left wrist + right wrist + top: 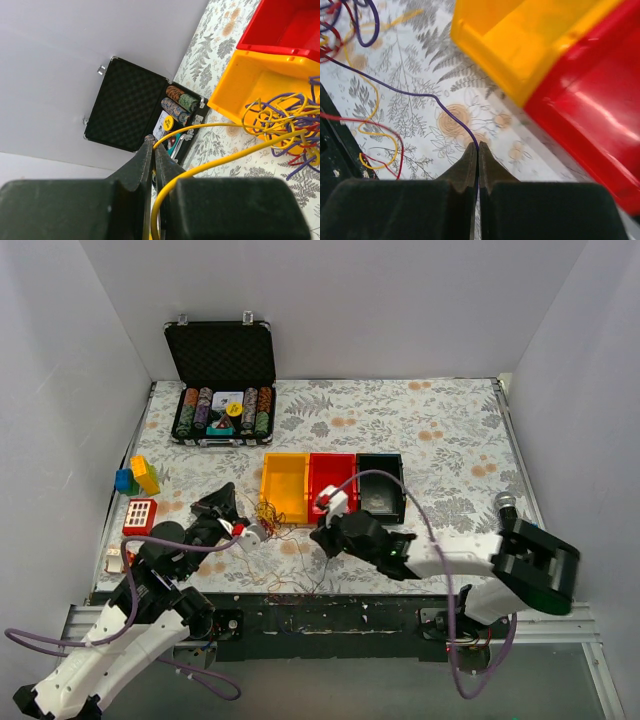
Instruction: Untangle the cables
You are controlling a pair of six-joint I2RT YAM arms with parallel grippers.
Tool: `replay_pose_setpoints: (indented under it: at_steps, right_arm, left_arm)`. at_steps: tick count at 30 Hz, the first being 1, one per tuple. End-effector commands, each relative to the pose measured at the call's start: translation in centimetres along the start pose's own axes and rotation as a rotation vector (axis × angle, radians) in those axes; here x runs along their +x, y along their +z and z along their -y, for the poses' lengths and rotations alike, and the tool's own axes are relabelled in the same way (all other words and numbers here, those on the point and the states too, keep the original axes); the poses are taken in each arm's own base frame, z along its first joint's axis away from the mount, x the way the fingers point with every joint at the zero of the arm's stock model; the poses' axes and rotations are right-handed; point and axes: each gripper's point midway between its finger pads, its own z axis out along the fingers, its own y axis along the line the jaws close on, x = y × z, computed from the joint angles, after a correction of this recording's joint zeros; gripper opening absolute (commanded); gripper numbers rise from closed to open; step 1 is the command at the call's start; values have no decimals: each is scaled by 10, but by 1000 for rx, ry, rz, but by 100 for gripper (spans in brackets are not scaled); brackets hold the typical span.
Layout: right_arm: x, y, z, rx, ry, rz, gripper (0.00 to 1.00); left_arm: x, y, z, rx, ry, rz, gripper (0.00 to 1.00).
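The cables (268, 513) form a small knot of yellow, purple and red strands in front of the yellow bin; the knot also shows in the left wrist view (292, 130) and at the top left of the right wrist view (340, 20). My left gripper (228, 510) sits just left of the knot. Its tips (152, 142) are shut on a yellow cable (225, 160) that runs to the knot. My right gripper (325, 537) is to the right of the knot, shut (478, 146) on a single purple cable (420, 94) leading back to it.
Yellow (284, 485), red (331, 480) and black (380, 485) bins stand in a row behind the knot. An open poker-chip case (222, 380) is at the back left. Toy blocks (140, 476) and a red piece (140, 513) lie at the left edge. Loose strands (290, 585) trail at the front edge.
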Motion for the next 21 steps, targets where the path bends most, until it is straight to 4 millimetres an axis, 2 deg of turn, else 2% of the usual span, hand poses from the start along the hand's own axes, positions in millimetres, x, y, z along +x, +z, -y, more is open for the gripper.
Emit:
replay_pose_setpoints:
  at_steps: [1, 5, 6, 9, 12, 17, 21]
  right_arm:
    - [-46, -63, 47, 263, 109, 212, 1]
    - [-75, -133, 92, 515, 226, 360, 1]
    - [-90, -159, 103, 571, 261, 431, 1]
    - [-108, -211, 123, 686, 320, 546, 1]
    - [-118, -256, 140, 793, 322, 604, 1]
    - [-138, -310, 152, 886, 298, 676, 1]
    - [-144, -340, 161, 962, 313, 710, 1]
  left_arm:
    - [-7, 0, -25, -53, -121, -32, 0]
    - [-2, 2, -20, -46, -85, -46, 0]
    - [0, 2, -18, -43, -62, -43, 0]
    - [4, 0, -9, -29, -9, -36, 0]
    - [12, -3, 8, 30, 29, -50, 0]
    - [29, -7, 37, 124, 83, -94, 0]
    - [43, -10, 56, 192, 130, -138, 0]
